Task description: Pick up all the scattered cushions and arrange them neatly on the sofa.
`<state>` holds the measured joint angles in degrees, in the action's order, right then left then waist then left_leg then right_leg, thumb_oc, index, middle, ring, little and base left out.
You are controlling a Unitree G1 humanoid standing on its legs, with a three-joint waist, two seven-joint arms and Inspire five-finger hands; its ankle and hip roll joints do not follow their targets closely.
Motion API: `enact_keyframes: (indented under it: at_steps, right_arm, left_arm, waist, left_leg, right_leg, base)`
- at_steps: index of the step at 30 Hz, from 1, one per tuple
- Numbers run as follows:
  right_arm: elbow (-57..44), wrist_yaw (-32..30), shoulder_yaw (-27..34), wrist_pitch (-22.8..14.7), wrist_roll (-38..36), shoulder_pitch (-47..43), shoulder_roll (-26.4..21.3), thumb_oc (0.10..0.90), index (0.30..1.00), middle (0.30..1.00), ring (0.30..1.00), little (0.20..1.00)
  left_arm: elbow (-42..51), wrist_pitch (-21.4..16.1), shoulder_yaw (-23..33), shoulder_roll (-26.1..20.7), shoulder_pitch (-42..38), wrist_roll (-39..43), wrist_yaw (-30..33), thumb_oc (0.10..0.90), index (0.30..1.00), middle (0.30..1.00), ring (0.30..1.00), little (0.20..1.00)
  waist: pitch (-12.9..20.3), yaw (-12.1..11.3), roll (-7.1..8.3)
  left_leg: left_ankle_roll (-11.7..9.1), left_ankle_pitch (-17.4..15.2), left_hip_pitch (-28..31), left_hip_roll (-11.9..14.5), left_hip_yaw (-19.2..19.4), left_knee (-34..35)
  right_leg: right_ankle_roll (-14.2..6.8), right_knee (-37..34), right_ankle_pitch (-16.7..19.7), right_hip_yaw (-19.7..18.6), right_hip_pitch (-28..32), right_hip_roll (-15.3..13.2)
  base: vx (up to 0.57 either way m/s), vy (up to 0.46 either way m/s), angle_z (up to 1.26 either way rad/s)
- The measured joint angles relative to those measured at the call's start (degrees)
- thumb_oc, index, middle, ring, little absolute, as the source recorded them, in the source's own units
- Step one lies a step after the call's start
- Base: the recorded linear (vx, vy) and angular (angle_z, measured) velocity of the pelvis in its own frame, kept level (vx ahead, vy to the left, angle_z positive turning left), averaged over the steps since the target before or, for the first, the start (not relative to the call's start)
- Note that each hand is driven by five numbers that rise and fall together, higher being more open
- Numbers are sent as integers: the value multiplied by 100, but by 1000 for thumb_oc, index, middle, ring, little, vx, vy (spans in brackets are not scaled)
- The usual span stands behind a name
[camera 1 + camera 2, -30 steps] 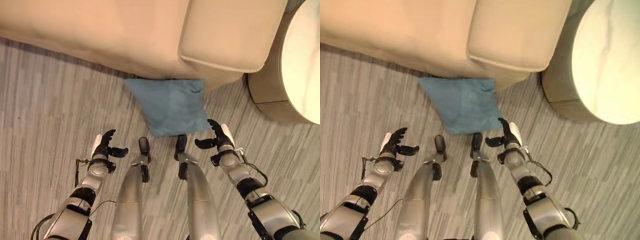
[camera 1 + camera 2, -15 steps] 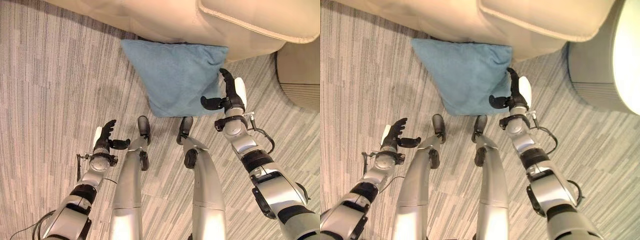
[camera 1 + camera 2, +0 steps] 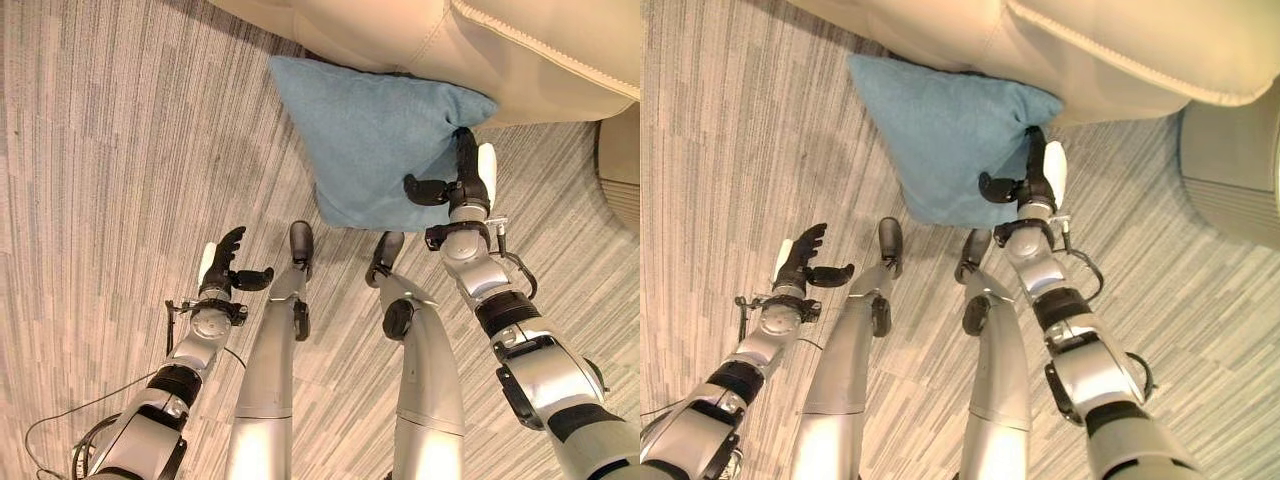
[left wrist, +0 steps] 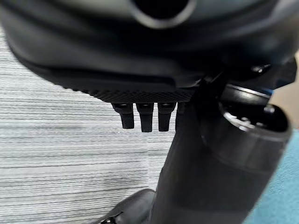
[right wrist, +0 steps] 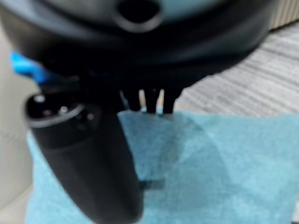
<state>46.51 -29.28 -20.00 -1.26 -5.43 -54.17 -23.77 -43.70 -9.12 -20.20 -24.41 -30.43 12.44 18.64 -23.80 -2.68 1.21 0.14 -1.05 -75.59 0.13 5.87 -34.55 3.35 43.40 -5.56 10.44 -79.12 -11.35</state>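
A: Left eye view, what've we got?
B: Blue cushion (image 3: pixel 375 140) on the striped grey carpet (image 3: pixel 100 150), top edge tucked against the base of the beige sofa (image 3: pixel 480 50). Right hand (image 3: pixel 462 185) is at the cushion's right corner, fingers pointing up along the edge, thumb hooked across the fabric. Looks like contact, but can't tell if it's actually pinching.
A: Left hand?
B: Left hand (image 3: pixel 225 272) hovers over bare carpet, well apart from the cushion, fingers spread and relaxed, holding nothing.
A: Right eye view, same?
B: Same layout. Cushion (image 3: pixel 945 130) leans on the sofa front (image 3: pixel 1120 40); right hand (image 3: pixel 1030 185) at its right corner w/ thumb over the cloth. Round side table (image 3: pixel 1240 170) stands at the right edge, next to the sofa arm.
A: Left wrist view?
B: Fingertips (image 4: pixel 145 119) hang straight over the carpet (image 4: pixel 56 135), nothing between them. Sliver of blue at the edge.
A: Right wrist view?
B: Thumb (image 5: pixel 88 154) lies over the cushion (image 5: pixel 224 168), fingertips (image 5: pixel 152 103) just reach the cloth's edge. Blurry, so grip's not confirmed; fingers look extended, not curled.
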Motion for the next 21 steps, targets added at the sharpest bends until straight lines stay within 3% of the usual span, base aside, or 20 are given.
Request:
enact_keyframes:
  at_steps: [7, 11, 14, 18, 21]
  right_arm:
    - [-347, 33, 27, -36, -8, 259, -254, 400, 300, 300, 300, 300]
    - [-738, 164, 197, -85, 41, 676, -234, 400, 300, 300, 300, 300]
    - [-1090, 306, 249, -87, 44, 1548, 11, 400, 300, 300, 300, 300]
    - [-1643, 499, 248, -90, 64, 2440, 90, 400, 300, 300, 300, 300]
    - [-2042, 712, 248, -84, 86, 3156, 136, 400, 300, 300, 300, 300]
  left_arm:
    - [276, -60, 24, 230, 25, 100, 78, 800, 900, 900, 900, 900]
    - [195, -40, 113, 405, 26, 91, 91, 800, 900, 900, 900, 900]
    - [115, 66, 122, 575, 178, 67, 85, 800, 900, 900, 900, 900]
    - [194, 73, 154, 608, 568, -80, 76, 800, 900, 900, 900, 900]
    - [219, 138, 250, 637, 1016, -137, -15, 800, 900, 900, 900, 900]
  waist:
    - [109, -139, -197]
    - [111, -148, -204]
    - [110, -67, -202]
    - [129, 118, -163]
    - [100, 252, 3]
  left_leg:
    - [-80, 71, 6, 2, -56, 76]
    - [-73, 137, 232, 0, -70, 189]
    - [-103, 171, 1113, -23, -220, 534]
    - [-86, 203, 1959, -63, -231, 988]
    - [-46, 405, 2948, -58, -163, 1717]
  right_leg:
    - [86, 78, -63, 38, -42, -4]
    - [103, -1, -51, 78, 178, -2]
    - [90, -372, -51, 266, 1154, 12]
    - [-63, -787, -22, 284, 1977, 49]
    - [-164, -1441, 194, 279, 2883, 187]
  base:
    - [-15, -15, 5]
    - [-7, -2, 2]
    - [1, 5, 8]
    - [-3, 9, 0]
    - [34, 29, -17]
